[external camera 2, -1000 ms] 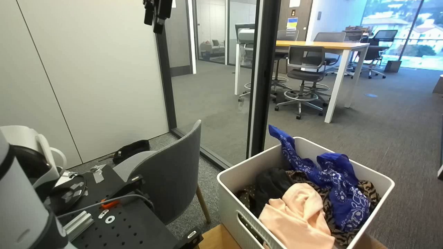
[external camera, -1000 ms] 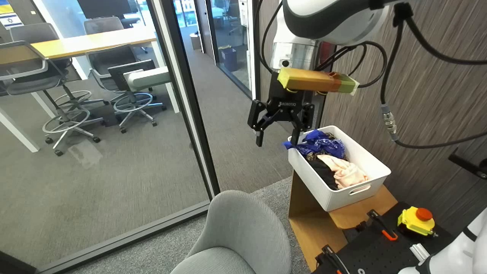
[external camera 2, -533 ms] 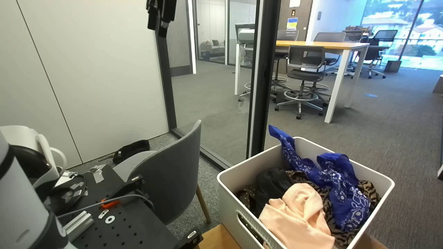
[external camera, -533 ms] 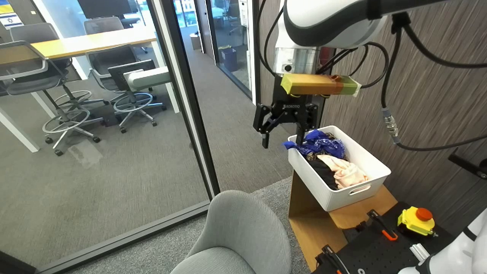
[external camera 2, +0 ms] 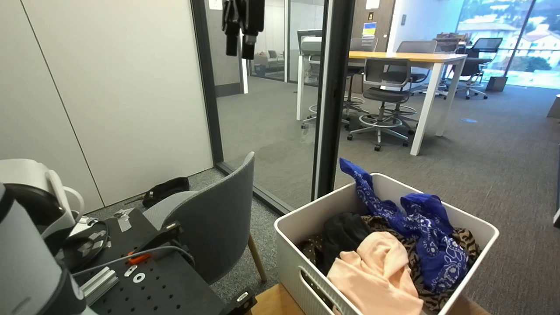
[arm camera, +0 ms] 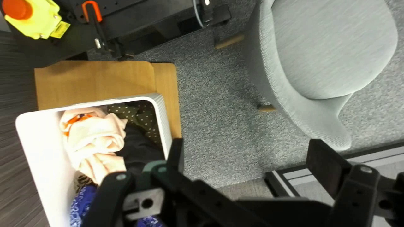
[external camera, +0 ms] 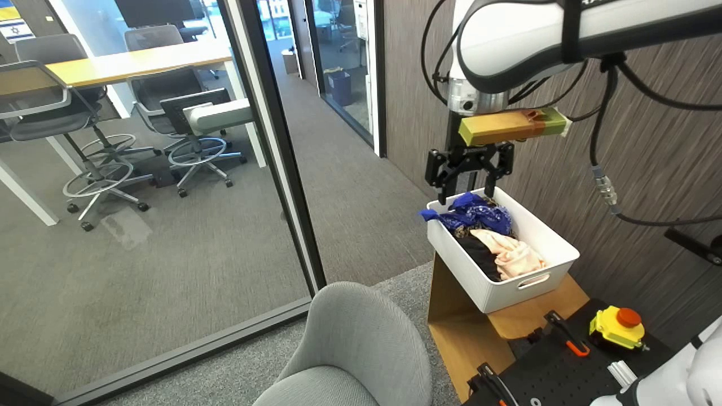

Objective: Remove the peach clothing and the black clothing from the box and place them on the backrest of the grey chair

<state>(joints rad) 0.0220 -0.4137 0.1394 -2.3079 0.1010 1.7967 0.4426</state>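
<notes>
Currently, our gripper [external camera: 466, 195]: spread wide with nothing between its fingers; it hangs above the box [external camera: 505, 294] and apart from it, and in the wrist view carpet [arm camera: 214, 132] shows between the fingertips, beside the box.
Peach clothing [external camera 2: 376, 271]: bunched inside the box, near the end wall with the handle slot [external camera: 533, 281].
Black clothing [external camera 2: 345, 232]: inside the box too, touching the peach and, as far as we can tell, partly under it.
Removal from the box: we judge this to be the approach to a first garment, with neither one out.
Next grasp: we need to swing over the box, sink between its walls and pinch a peach fold, keeping off the blue bandana [external camera 2: 422, 229] at the box end opposite the slot.
Grey chair [external camera: 352, 355]: beside the box but well apart; its backrest [external camera: 372, 327] is where we would drape.
Wooden stand [arm camera: 101, 78]: under the box.
Perforated black worktop [external camera 2: 162, 291]: near the box's handle end, bearing a yellow-and-red stop button [external camera: 617, 328].
Room: wood-grain wall [external camera: 553, 175] along the box's side away from the chair; high table [external camera 2: 407, 55] with chairs [external camera 2: 385, 94] well beyond the box.
</notes>
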